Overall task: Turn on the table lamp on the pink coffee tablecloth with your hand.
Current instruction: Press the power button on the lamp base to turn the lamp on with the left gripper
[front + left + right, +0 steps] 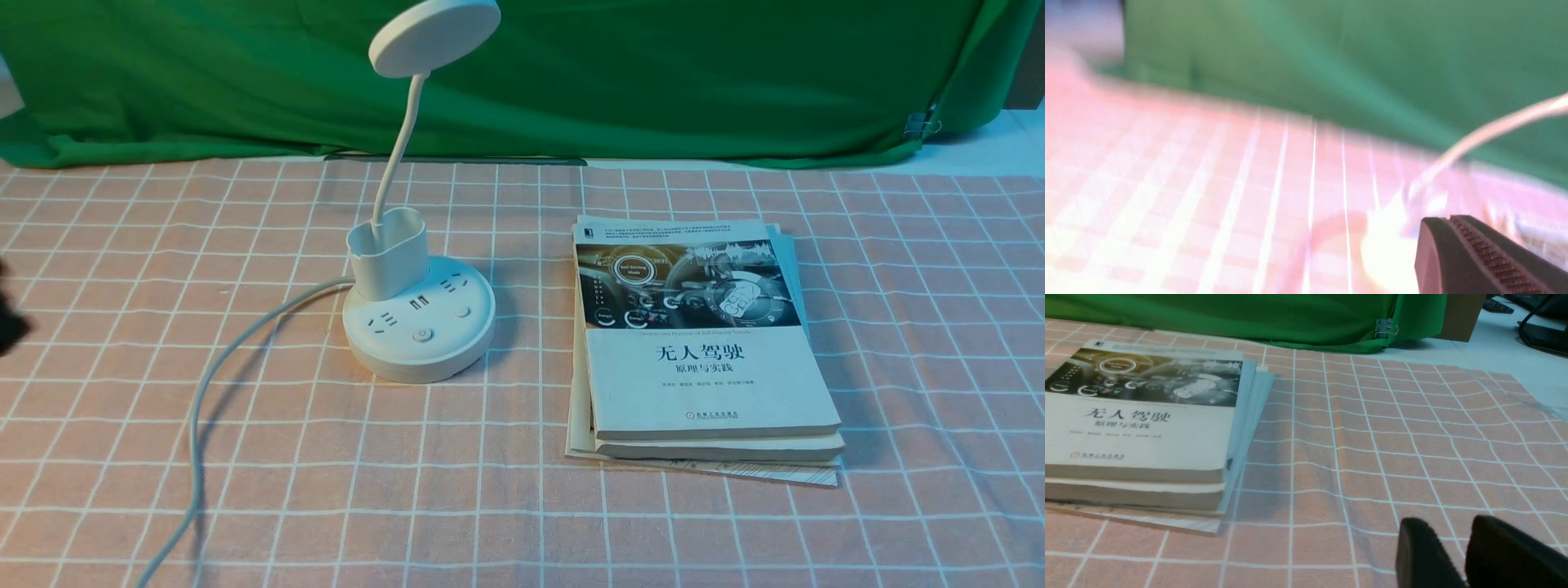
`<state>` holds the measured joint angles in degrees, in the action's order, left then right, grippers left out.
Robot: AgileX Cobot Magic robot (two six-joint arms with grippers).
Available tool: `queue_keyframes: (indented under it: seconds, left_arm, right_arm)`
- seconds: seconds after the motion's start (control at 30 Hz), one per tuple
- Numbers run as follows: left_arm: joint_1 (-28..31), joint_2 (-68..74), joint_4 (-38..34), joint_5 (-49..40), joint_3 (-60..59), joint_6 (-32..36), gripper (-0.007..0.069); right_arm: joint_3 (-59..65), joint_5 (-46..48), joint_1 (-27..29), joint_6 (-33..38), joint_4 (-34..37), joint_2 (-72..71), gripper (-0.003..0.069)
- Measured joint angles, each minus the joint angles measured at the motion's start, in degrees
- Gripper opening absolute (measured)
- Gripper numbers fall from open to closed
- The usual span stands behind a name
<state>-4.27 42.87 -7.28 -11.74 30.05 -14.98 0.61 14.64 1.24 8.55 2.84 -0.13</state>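
Evidently unlit, the white table lamp with its flat disc head, thin bent neck and oval cup holder stands left of centre on the salmon-pink tablecloth with the white grid, which covers the surface.

Its round base carries two small round buttons among the sockets: a ringed one toward the robot and a plainer one further right. A press on the wrong one, or a fingertip slipping into a socket slot, would leave the lamp dark.

The base looks light, so a slanted push would likely slide it over the cloth or rock the tall neck.

The white cord leaves the base on the robot's left and curves back toward the robot. It lies where the left arm would probably come in, and a snag could drag the lamp.

The left claw shows only one ribbed dark finger, but it is shut on nothing. Its wrist view is heavily smeared, making aim uncertain.

To the right, a stack of pale paperback books lies just beside the base.

The right claw hangs low over bare cloth beyond the books, its fingers a narrow gap apart and holding nothing.
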Motion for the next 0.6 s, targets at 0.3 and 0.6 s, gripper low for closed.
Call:
queue_keyframes:
  seconds: [0.3, 0.6]
  left_arm:
    - [-10.3, 31.3, -28.2, -9.5, 13.1, 32.5, 0.0021]
    - [-19.7, 56.9, -10.4, -10.7, 36.6, 22.9, 0.0021]
  right_arm:
    - [0.0, 0.0, 0.0, 0.0, 0.0, 0.0, 0.0238]
    - [0.0, 0.0, 0.0, 0.0, 0.0, 0.0, 0.0238]
